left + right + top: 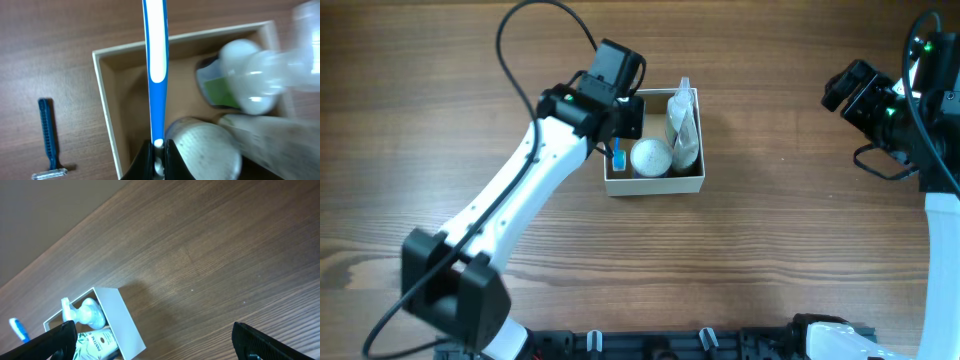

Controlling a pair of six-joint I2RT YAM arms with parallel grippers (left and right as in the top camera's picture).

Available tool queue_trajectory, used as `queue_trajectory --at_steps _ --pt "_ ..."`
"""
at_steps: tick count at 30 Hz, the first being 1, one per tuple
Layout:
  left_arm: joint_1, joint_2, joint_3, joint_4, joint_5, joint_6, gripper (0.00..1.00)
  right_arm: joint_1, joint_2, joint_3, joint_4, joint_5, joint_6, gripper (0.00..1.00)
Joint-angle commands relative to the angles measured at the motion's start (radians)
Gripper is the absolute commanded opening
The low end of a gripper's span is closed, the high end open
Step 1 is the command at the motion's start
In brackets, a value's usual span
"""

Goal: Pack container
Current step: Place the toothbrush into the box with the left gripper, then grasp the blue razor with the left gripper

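Lots is hard to read here. From the left wrist camera, the right side of the container [102, 100] is a blur: there's a clear bottle [260, 75] smeared out of focus, with something green-labelled [218, 92] under it whose text I can't make out. The overhead has the left arm covering the box's left corner, and the right wrist view cuts the box off at the bottom edge.

Count, as far as I can tell:
- one blue-and-white toothbrush [157, 60]
- one round tub with a white lid [205, 145]
- one pale tube [265, 142] along the right wall
- one blue razor [47, 140] lying out on the table [770, 260], left of the box, visible only from the left wrist

The left gripper [158, 150] is pinching the toothbrush at its low end, over the box's bare tan left half. The right gripper [160, 342] is spread wide with nothing in it, well off near the right table edge.

The container [655, 185] sits mid-table, slightly toward the far edge. There's bare wood all round it, and the only free space inside is that left strip.
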Motion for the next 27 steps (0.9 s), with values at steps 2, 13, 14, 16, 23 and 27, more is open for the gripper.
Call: queue_trajectory --at_steps 2,13,14,16,23,27 --pt "0.001 0.064 0.004 0.008 -0.031 -0.052 0.04 -0.001 0.008 0.006 0.003 -0.013 0.01 1.0" --pt "0.029 -0.071 0.047 -0.108 -0.032 -0.052 0.48 -0.001 0.008 0.006 0.003 -0.013 0.01 1.0" --pt "0.039 -0.09 0.047 -0.116 -0.032 -0.052 0.51 -0.001 0.008 0.006 0.003 -0.013 0.01 1.0" --pt "0.07 -0.125 0.047 -0.138 -0.032 -0.052 0.53 -0.001 0.008 0.006 0.003 -0.013 0.01 1.0" --pt "0.255 -0.087 0.02 -0.181 -0.031 -0.033 0.59 -0.001 0.008 0.006 0.003 -0.013 0.01 1.0" --pt "0.328 0.037 -0.03 -0.167 -0.024 -0.032 0.58 -0.001 0.008 0.006 0.003 -0.013 0.01 1.0"
